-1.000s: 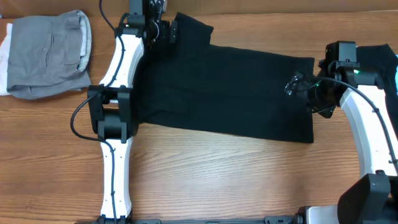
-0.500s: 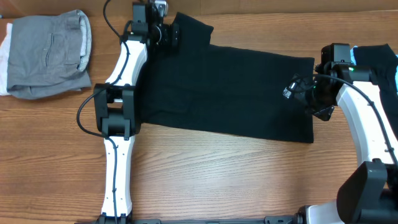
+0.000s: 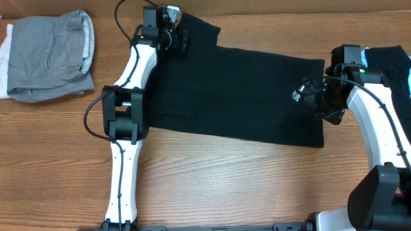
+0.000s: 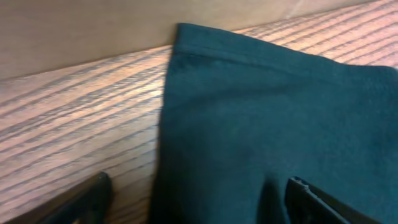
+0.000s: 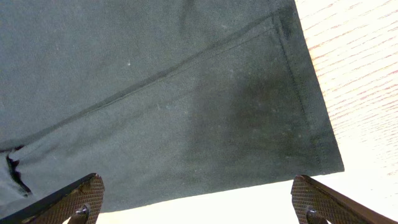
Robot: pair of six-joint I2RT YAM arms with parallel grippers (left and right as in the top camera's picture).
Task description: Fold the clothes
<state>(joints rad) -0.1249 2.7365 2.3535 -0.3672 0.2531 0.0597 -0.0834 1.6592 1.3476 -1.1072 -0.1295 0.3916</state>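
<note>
One of the black clothes (image 3: 231,90) lies spread flat across the middle of the table. My left gripper (image 3: 182,40) is at its far left sleeve. In the left wrist view that sleeve (image 4: 267,112) runs between the open fingers (image 4: 87,199), whose jaws straddle its edge; nothing is gripped. My right gripper (image 3: 302,90) hovers at the garment's right side. In the right wrist view the hemmed corner (image 5: 186,106) lies just ahead of the wide-open fingertips (image 5: 71,202), which hold nothing.
A folded grey garment (image 3: 51,54) sits at the far left of the table on something white (image 3: 3,64). More black fabric (image 3: 388,58) lies at the right edge behind the right arm. Bare wood (image 3: 225,186) fills the table's front.
My left gripper has shifted a little to the right along the far sleeve, and its arm has swung with it. The right gripper has crept slightly downward, then held still.
</note>
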